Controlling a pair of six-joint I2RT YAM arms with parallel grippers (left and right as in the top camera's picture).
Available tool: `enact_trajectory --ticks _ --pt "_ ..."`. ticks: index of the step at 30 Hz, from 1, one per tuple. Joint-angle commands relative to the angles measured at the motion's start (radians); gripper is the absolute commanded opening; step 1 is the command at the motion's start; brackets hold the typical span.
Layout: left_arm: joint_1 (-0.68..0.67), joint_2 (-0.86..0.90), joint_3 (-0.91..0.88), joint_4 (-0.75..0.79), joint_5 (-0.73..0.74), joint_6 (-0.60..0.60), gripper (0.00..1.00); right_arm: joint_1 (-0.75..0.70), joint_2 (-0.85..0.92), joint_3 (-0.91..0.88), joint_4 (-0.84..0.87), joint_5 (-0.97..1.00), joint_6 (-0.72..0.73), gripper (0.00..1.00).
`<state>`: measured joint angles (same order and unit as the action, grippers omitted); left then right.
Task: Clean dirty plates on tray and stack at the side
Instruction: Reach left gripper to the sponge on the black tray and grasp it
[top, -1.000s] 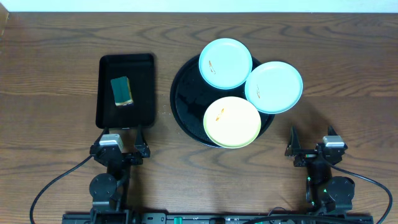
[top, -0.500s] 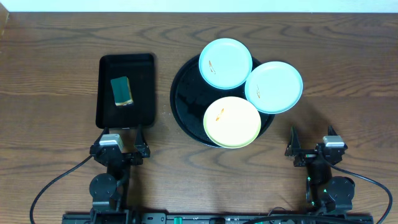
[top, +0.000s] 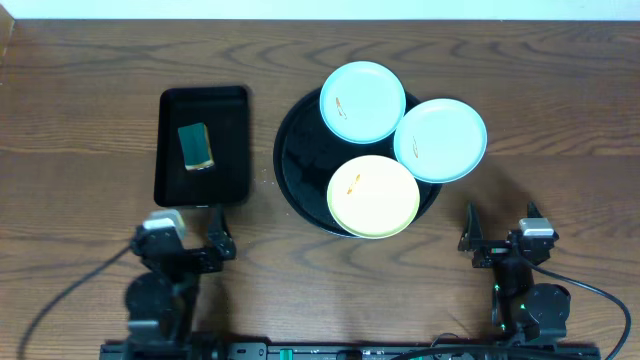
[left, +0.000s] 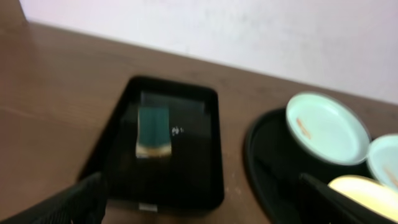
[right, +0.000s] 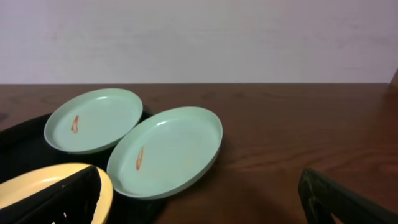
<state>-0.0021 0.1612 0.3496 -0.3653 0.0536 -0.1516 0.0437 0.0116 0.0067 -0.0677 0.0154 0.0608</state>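
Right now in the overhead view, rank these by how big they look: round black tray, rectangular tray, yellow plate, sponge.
Largest to smallest:
1. round black tray
2. rectangular tray
3. yellow plate
4. sponge
All four lie at table level, so nearness to the camera hardly skews the order.

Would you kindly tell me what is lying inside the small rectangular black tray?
A single green sponge lies flat inside the rectangular tray, near its middle, with glossy black floor showing around it. Whatever is under the sponge is covered.
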Motion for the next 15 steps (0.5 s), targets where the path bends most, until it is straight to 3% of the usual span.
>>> enact_trajectory --ticks 1,6,9,12,15 --pt "0.001 0.298 0.405 -0.175 0.013 0.117 0.95 0.009 -0.004 -0.001 -0.005 0.003 0.013 0.99" --pt "0.001 0.766 0.962 -0.613 0.013 0.200 0.95 0.009 -0.004 -0.001 -0.005 0.003 0.013 0.99" --pt "0.001 1.010 1.263 -0.750 0.014 0.190 0.95 0.009 -0.004 -0.001 -0.005 0.003 0.013 0.99" --pt "0.001 1.142 1.398 -0.802 0.014 0.177 0.95 0.009 -0.004 -0.001 -0.005 0.003 0.013 0.99" --pt "0.001 1.216 1.398 -0.811 0.002 0.177 0.93 0.009 -0.004 -0.001 -0.005 0.003 0.013 0.99"
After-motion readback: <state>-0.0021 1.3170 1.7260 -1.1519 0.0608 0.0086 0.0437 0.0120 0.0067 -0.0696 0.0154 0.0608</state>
